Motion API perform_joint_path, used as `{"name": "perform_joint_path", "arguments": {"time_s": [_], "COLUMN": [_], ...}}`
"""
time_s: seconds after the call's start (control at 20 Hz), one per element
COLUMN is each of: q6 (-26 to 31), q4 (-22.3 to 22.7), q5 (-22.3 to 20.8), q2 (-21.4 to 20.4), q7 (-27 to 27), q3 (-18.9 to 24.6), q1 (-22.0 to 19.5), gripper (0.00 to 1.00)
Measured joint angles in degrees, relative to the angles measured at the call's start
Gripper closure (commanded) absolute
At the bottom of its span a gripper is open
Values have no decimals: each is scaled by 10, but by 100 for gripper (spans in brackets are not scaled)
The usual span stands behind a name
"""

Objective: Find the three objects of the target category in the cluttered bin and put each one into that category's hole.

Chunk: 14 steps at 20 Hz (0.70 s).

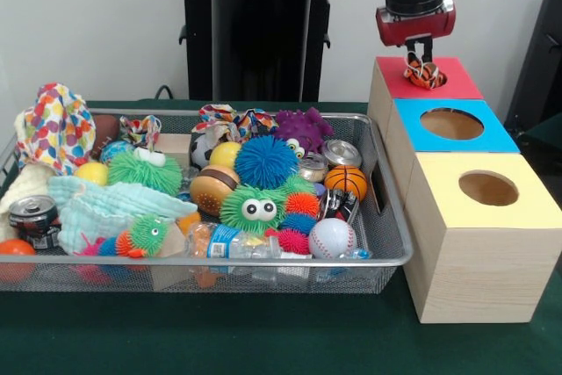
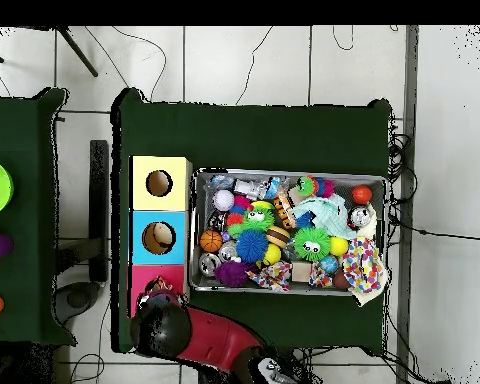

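The gripper (image 1: 422,66) is clamping an orange patterned cloth item (image 1: 424,75) directly over the red box (image 1: 426,89) hole (deposit step); the next move calls for release, then returning to the bin (image 1: 392,234).

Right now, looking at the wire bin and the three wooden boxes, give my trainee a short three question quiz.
1. True or false: the gripper hangs over the red-topped wooden box.
2. Which top colour lies between the other two: A red, B blue, C yellow?
3. Fill in: the orange and white patterned fabric scrunchie sits at the red-topped box's ____.

Key: 1 true. 2 B, the blue-topped wooden box. 3 hole.
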Motion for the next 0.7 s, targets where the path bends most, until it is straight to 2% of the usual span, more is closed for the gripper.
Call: {"name": "perform_joint_path", "arguments": {"time_s": [0.7], "q6": [-37], "q4": [2], "q5": [-25], "q2": [24], "q7": [0], "q3": [21], "q1": [-14], "gripper": [100]}}
